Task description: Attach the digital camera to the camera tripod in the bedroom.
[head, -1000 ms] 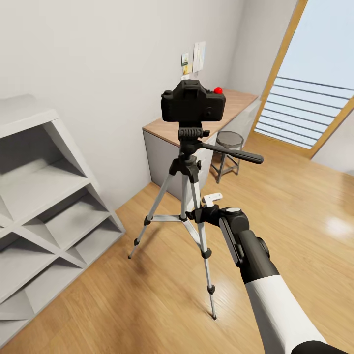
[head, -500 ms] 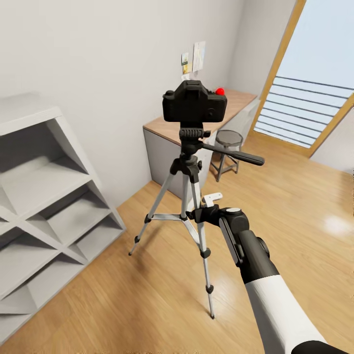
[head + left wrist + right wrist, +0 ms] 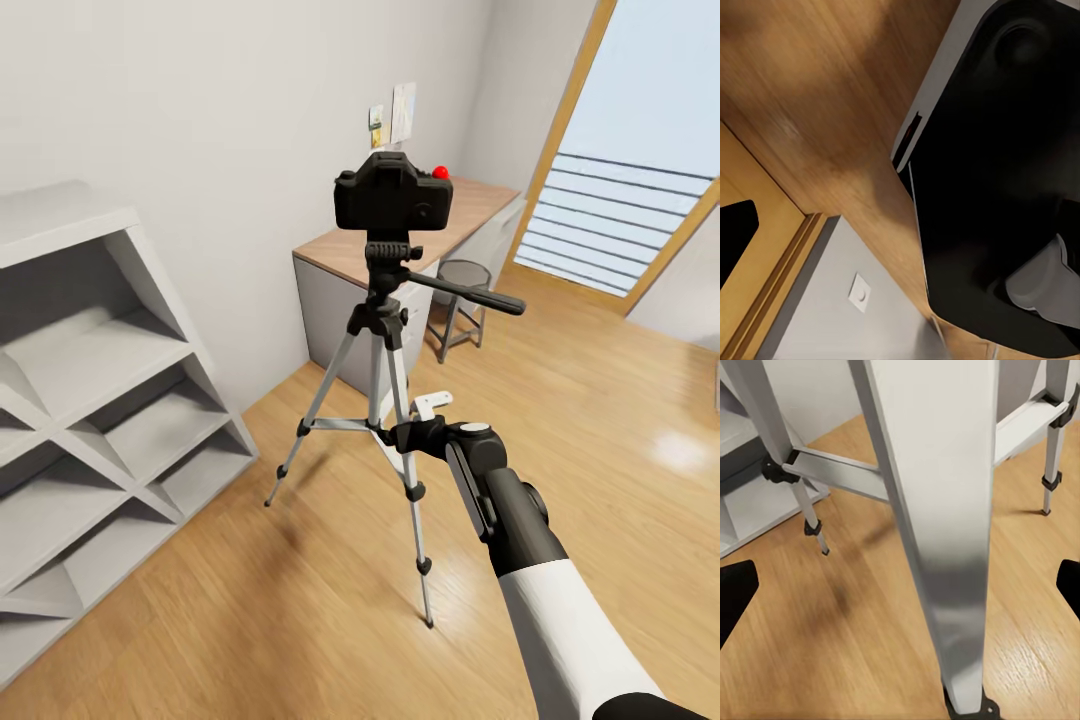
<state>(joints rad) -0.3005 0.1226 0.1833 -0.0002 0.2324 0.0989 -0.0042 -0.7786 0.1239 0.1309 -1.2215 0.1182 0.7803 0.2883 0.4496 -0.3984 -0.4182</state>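
Over last second whole view slid; your head or base moved, tripod (image 3: 385,400) did not. Camera (image 3: 392,198) sits on tripod head, beside table (image 3: 470,205): attach looks done.

Right gripper (image 3: 402,437) against near leg; wrist view shows tips spread wide round it, nothing pinched. Left jaws: cannot tell.

Legs brushed silver, joints matte black; floor (image 3: 600,400) glossy plank.

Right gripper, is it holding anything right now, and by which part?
Nothing. The right gripper has its jaws open astride a leg of the camera tripod, clear of it.
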